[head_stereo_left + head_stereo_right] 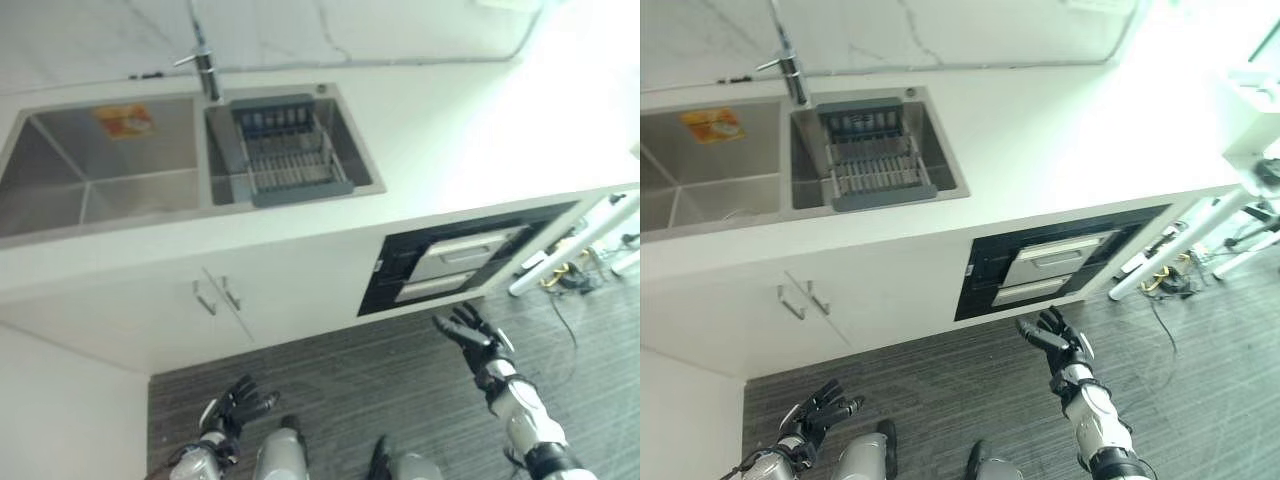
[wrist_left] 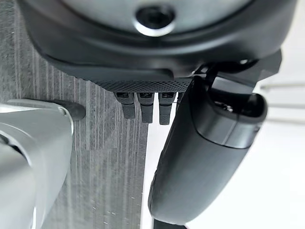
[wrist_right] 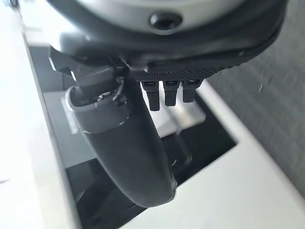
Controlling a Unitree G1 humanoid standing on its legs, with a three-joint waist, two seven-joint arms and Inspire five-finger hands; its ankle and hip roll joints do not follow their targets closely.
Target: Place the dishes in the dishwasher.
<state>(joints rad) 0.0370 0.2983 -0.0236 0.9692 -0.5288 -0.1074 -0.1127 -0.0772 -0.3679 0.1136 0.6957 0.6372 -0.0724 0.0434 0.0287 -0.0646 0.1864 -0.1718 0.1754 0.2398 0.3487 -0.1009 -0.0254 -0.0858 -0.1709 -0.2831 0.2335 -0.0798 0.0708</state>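
The dishwasher is a black-framed unit with silver drawer fronts, built in under the white counter. My right hand hovers open just in front of and below it, fingers spread toward its lower edge. In the right wrist view the straight fingers and thumb point at the dishwasher's black front and hold nothing. My left hand hangs low and open before the cabinet doors, empty; its thumb shows over the floor. A grey dish rack sits in the right sink basin; I see no dishes in it.
A double steel sink with a tap is set into the counter. White cabinet doors with two handles stand left of the dishwasher. White furniture legs and cables lie at the right on the dark striped floor.
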